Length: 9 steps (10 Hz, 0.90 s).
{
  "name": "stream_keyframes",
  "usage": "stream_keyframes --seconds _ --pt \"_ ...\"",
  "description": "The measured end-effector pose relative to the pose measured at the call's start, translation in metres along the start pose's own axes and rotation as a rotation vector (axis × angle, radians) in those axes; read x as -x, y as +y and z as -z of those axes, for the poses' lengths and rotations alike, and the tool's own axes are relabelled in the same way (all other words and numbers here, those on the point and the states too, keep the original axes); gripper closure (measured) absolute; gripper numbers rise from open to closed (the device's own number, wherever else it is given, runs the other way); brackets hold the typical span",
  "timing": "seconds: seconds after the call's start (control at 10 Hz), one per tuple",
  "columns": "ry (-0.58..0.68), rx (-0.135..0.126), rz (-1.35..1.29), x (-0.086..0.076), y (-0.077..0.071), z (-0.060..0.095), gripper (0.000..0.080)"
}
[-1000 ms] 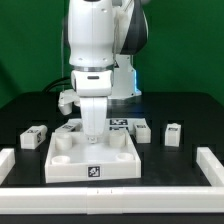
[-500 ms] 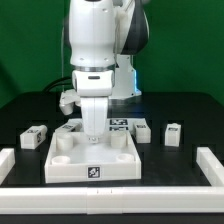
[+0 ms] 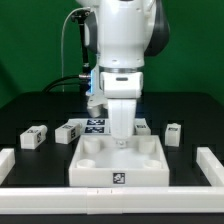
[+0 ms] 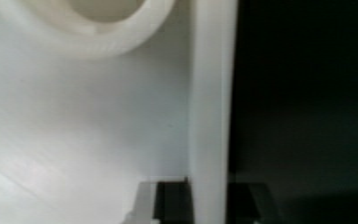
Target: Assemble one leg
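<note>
My gripper (image 3: 121, 140) points straight down and is shut on the far edge of the large white square panel (image 3: 118, 162), which lies flat on the black table. In the wrist view the dark fingers (image 4: 167, 205) straddle the panel's thin edge wall (image 4: 211, 100), with a round corner socket (image 4: 114, 20) beside it. Loose legs lie on the table: two at the exterior view's left (image 3: 35, 137) (image 3: 68, 132), and one at the right (image 3: 174, 133). A further one (image 3: 143, 127) is partly hidden behind the gripper.
The marker board (image 3: 97, 125) lies behind the panel. White rails border the work area at the front left (image 3: 18, 160) and front right (image 3: 210, 165).
The arm has moved towards the exterior view's right, and the white panel has slid right with it. The legs at the left now show fully.
</note>
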State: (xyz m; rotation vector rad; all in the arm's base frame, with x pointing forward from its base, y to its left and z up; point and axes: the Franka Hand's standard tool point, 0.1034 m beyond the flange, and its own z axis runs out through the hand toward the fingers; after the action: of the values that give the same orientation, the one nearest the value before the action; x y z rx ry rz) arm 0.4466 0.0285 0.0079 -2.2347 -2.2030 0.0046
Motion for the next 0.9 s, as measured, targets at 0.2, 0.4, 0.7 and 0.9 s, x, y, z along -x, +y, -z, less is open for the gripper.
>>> stream_keyframes --seconds 0.2,0.4,0.7,0.9 --pt "0.006 0.003 0.062 -0.011 0.013 0.0 0.0739" --pt "0.011 0.008 0.073 -0.023 0.025 0.0 0.0739" --pt "0.022 0.026 0.035 -0.04 0.046 0.0 0.0739" --pt "0.019 0.021 0.017 -0.042 0.046 0.0 0.0739"
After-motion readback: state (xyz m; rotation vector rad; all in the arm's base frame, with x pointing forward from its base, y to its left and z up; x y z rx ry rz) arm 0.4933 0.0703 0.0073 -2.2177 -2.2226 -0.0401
